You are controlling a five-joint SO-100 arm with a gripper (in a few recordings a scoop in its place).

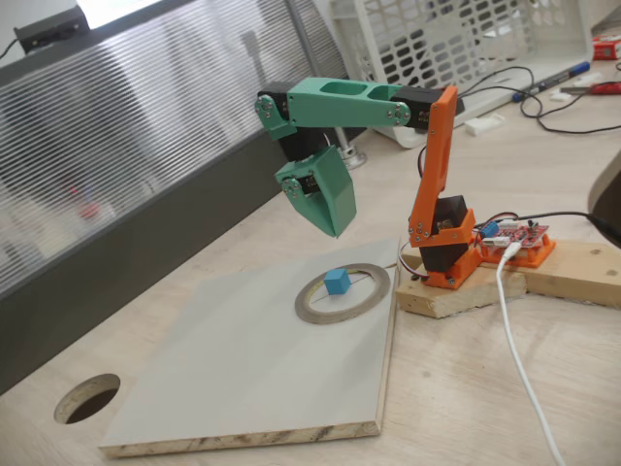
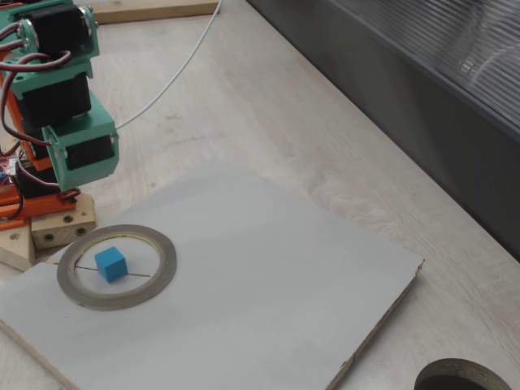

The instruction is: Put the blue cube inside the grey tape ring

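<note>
The blue cube [image 1: 337, 282] [image 2: 110, 264] rests on the board inside the grey tape ring [image 1: 320, 313] [image 2: 162, 264], clear of the ring's inner rim in both fixed views. My green gripper [image 1: 335, 229] [image 2: 81, 180] hangs in the air above and behind the ring, pointing down. Its jaws look pressed together into one wedge with nothing between them. It touches neither the cube nor the ring.
The ring lies on a pale grey board [image 1: 243, 379] [image 2: 276, 268]. A round dark hole [image 1: 87, 398] [image 2: 463, 378] sits in the table by the board's corner. The arm's orange base, a red circuit board [image 1: 521, 236] and a white cable [image 1: 519, 349] stand on wooden blocks [image 1: 582, 272].
</note>
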